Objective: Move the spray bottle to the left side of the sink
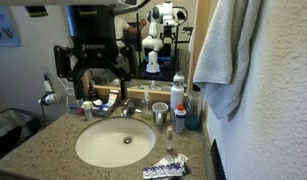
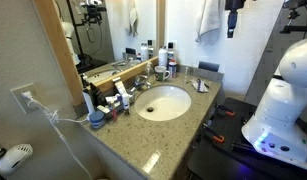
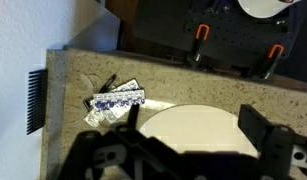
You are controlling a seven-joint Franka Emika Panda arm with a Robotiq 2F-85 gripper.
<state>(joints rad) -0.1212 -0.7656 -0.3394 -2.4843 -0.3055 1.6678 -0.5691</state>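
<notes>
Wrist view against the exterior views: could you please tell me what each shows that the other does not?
Only the wrist view shows the comb's teeth and the open fingers up close. Only the exterior views show the faucet, the mirror, the towel and the bottles by the sink. All share the sink, the counter and the blue-and-white packet.

The white arm [image 2: 281, 95] stands at the right. Its black end effector [image 1: 93, 72] hangs high, pointing down, fingers [image 3: 265, 135] spread wide apart and holding nothing.
</notes>
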